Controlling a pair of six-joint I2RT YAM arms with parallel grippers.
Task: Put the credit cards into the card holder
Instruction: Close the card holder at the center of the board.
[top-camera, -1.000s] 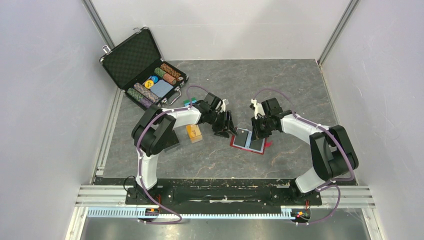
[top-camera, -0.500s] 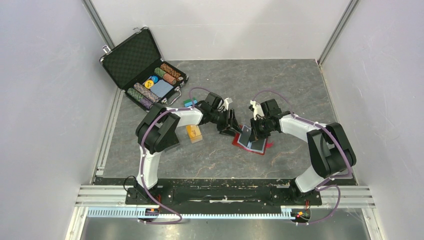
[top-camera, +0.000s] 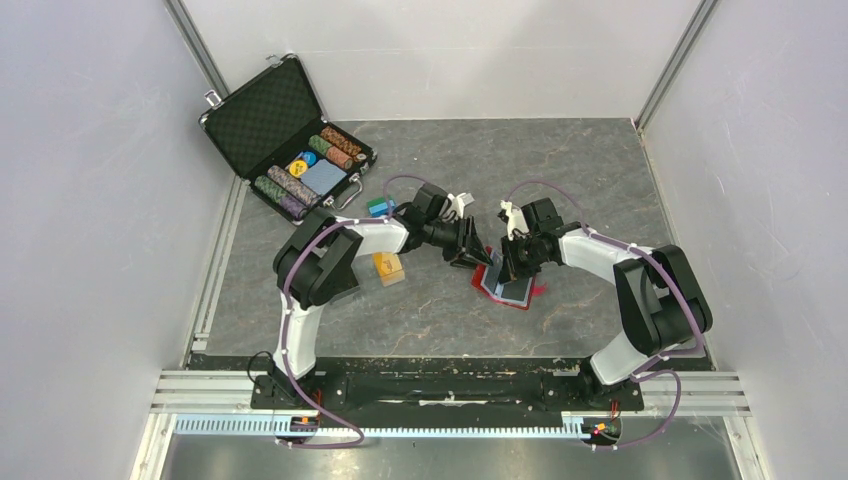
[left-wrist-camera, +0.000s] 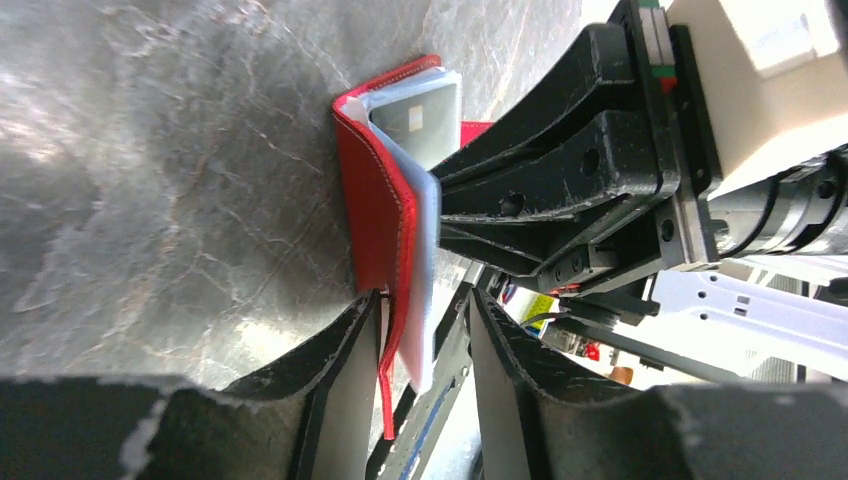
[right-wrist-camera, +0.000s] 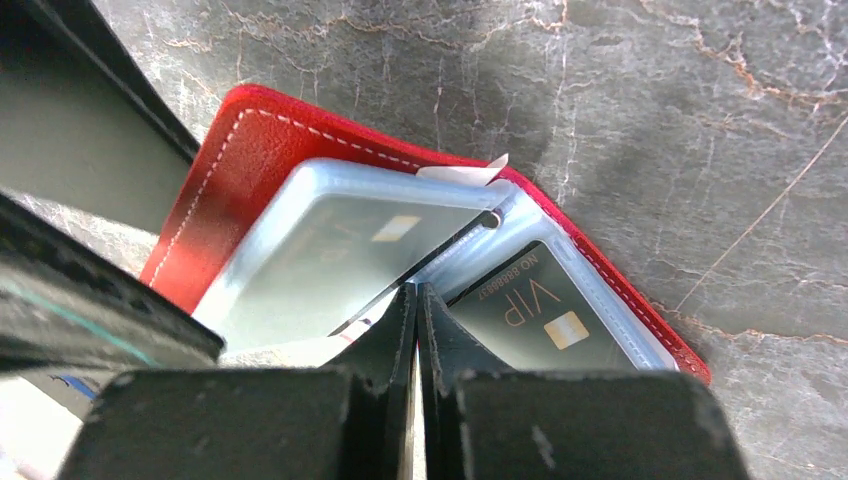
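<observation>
The red card holder (top-camera: 512, 290) lies open at mid table. Its left flap (left-wrist-camera: 378, 200) stands raised, folding over. My left gripper (left-wrist-camera: 425, 300) is open around that flap's edge: the red leather and its clear sleeve rest against one finger (left-wrist-camera: 345, 370), with a gap to the other. My right gripper (right-wrist-camera: 415, 290) is shut, its tips pressed down on the holder's fold between two clear sleeves. Both sleeves hold credit cards, a dark one marked VIP (right-wrist-camera: 540, 310) and another (right-wrist-camera: 340, 250) under the raised flap. An orange-gold box lies by the left arm.
An open black chip case (top-camera: 290, 140) with rows of poker chips sits at the back left. Small green and blue items (top-camera: 378, 207) lie behind the left arm. The two wrists are very close together over the holder. Grey walls enclose the table.
My left gripper has moved right toward the right gripper, lifting the holder's left flap from flat to upright, and its jaws have narrowed. The right gripper has stayed shut on the fold.
</observation>
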